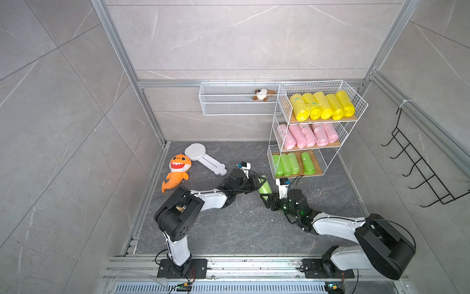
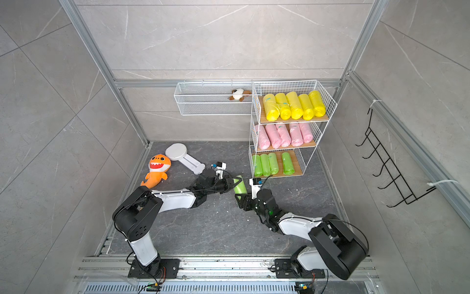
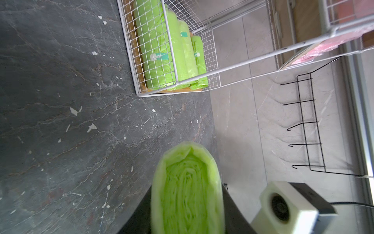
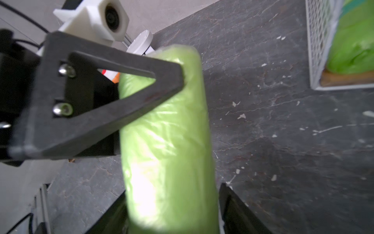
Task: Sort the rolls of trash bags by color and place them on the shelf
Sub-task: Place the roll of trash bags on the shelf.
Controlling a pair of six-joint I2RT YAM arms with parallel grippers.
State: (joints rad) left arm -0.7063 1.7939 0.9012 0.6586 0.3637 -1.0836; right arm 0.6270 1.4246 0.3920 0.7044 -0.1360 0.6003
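Observation:
A light green roll [image 1: 264, 187] [image 2: 239, 187] hangs above the dark floor in front of the shelf [image 1: 310, 86], between both arms. My left gripper [image 1: 261, 183] [image 3: 187, 212] is shut on one end of it, squeezing it into an oval [image 3: 188, 192]. My right gripper [image 1: 265, 197] [image 4: 172, 212] stands open around the other end [image 4: 168, 141], with a gap showing beside one finger. On the shelf, yellow rolls [image 1: 321, 105] fill the top tier, pink rolls [image 1: 309, 135] the middle, and several green rolls [image 1: 287, 164] lie on the bottom board.
An orange shark plush [image 1: 176, 171] and a white round-headed stand [image 1: 203, 157] lie on the floor at the left. A long white wire basket [image 1: 229, 107] with a small plush [image 1: 263, 94] hangs on the back wall. A black hook rack [image 1: 419, 170] hangs on the right wall.

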